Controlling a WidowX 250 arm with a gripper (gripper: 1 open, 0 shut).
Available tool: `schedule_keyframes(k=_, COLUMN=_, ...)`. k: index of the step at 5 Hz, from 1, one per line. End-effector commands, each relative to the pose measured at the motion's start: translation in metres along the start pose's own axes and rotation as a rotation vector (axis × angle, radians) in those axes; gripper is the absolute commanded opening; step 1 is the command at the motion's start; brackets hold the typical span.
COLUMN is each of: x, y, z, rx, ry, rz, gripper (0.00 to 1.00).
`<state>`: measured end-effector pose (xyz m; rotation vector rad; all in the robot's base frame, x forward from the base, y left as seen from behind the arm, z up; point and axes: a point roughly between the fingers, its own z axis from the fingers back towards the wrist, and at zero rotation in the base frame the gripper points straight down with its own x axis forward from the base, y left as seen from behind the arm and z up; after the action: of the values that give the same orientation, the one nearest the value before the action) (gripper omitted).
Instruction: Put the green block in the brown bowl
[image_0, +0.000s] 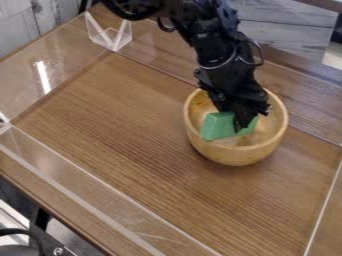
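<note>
The brown bowl (241, 148) sits on the wooden table right of centre, round, light tan, with a thick rim. The black arm reaches down from the top into it. My gripper (242, 117) is inside the bowl's hollow, shut on the green block (218, 126). The block is tilted, its lower end down in the hollow near the left inner wall. The fingers partly hide its upper end.
The wooden table (107, 120) has clear acrylic walls around it. A clear plastic stand (110, 36) is at the back left. A grey surface lies beyond the table's far edge at the upper right.
</note>
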<state>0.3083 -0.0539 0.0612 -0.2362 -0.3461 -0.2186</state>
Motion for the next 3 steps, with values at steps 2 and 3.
schedule_keyframes(k=2, x=0.0148, y=-0.0098, z=0.0056, rx=-0.016, ry=-0.031, rz=-0.010, gripper=0.00)
schedule_keyframes(k=3, x=0.0141, y=-0.0143, z=0.0056, rx=-0.027, ry=-0.021, rz=-0.002, gripper=0.00)
